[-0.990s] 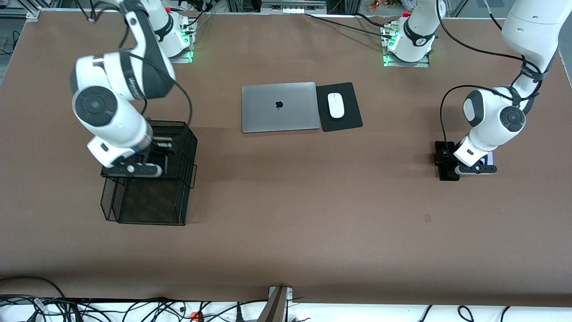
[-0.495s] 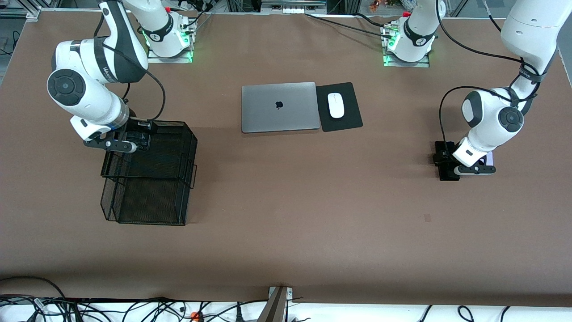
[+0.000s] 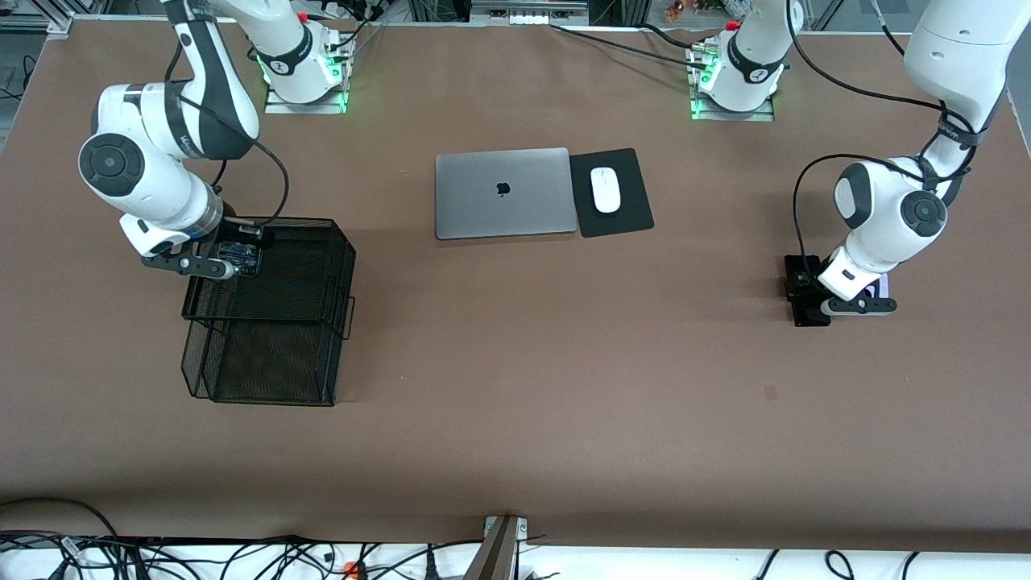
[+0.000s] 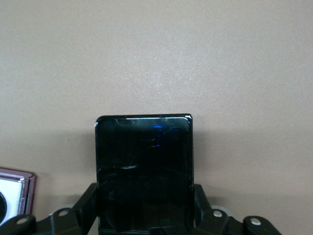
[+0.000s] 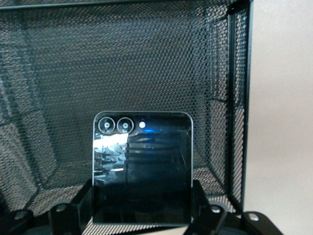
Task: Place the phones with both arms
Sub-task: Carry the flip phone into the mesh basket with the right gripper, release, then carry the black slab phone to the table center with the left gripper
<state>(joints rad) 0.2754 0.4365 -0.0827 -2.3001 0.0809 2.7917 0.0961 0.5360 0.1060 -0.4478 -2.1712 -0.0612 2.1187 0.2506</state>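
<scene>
My right gripper [image 3: 233,259] is shut on a small squarish black flip phone [image 3: 242,256] with two camera rings [image 5: 142,161]. It holds the phone over the corner of the black mesh basket [image 3: 318,242] nearest the right arm's base. My left gripper [image 3: 808,294] is down at the table near the left arm's end. Its fingers [image 4: 90,205] are pressed against both long edges of a black phone [image 4: 143,166], whose end shows on the table [image 3: 812,316]. A lavender phone [image 3: 884,283] lies beside that gripper, and its corner shows in the left wrist view [image 4: 14,193].
A closed grey laptop [image 3: 503,192] lies mid-table near the bases. Beside it a white mouse [image 3: 606,189] sits on a black pad [image 3: 632,213]. The mesh basket has a lower tier [image 3: 266,362] that juts toward the front camera. Cables run along the table's front edge.
My right arm has carried the flip phone from over the basket's middle to the corner nearest its base. My left gripper has shut on the black phone.
</scene>
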